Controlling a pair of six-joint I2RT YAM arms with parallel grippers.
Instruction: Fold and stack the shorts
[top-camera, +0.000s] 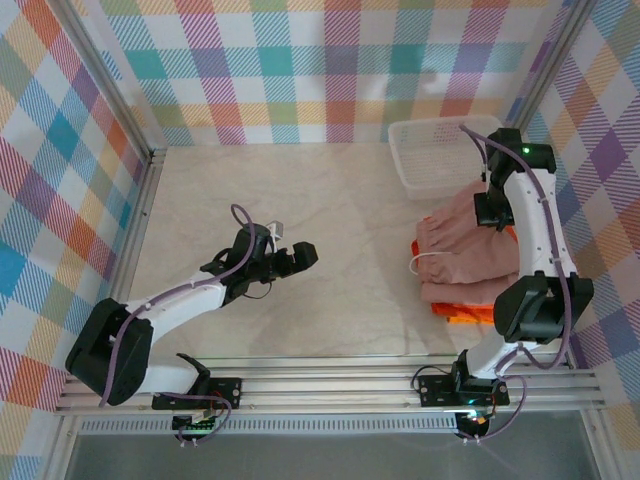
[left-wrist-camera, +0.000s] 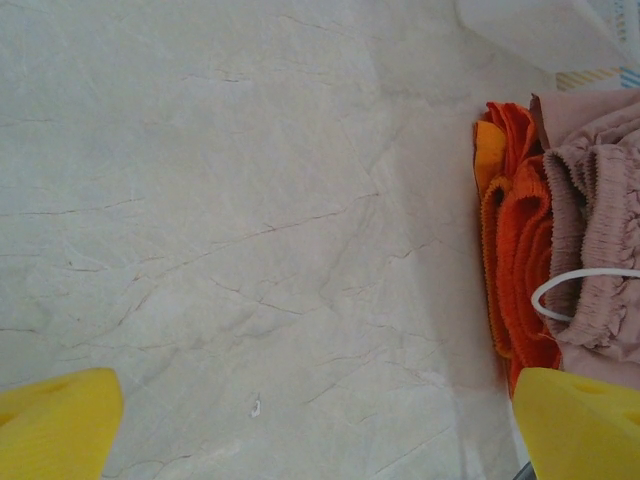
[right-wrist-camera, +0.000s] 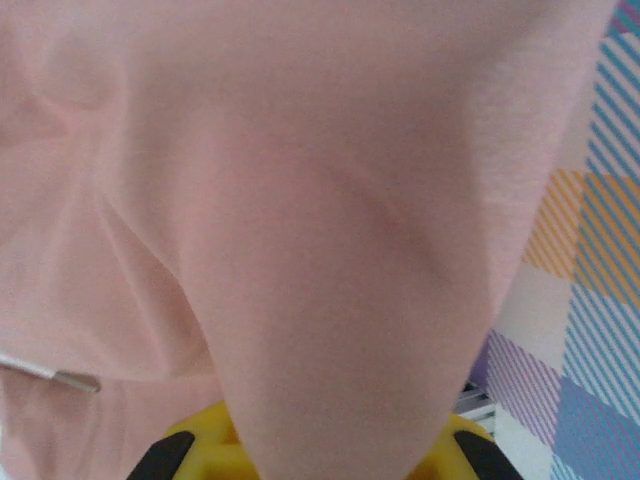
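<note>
The dusty pink shorts (top-camera: 462, 252) lie on top of folded orange shorts (top-camera: 463, 313) at the right of the table, a white drawstring (top-camera: 420, 262) looping off their left edge. My right gripper (top-camera: 492, 211) is shut on the far right part of the pink shorts (right-wrist-camera: 300, 200), and the cloth rises up out of its yellow fingers (right-wrist-camera: 205, 448). My left gripper (top-camera: 305, 255) hovers open over bare table mid-left, its yellow fingertips (left-wrist-camera: 55, 420) spread wide. In the left wrist view the orange shorts (left-wrist-camera: 515, 260) and pink shorts (left-wrist-camera: 600, 240) sit at the right edge.
A white mesh basket (top-camera: 420, 150) stands at the back right, just behind the pile. Plaid walls (top-camera: 300, 70) and metal rails close in the table. The marble tabletop (top-camera: 330, 210) stretches between the two arms.
</note>
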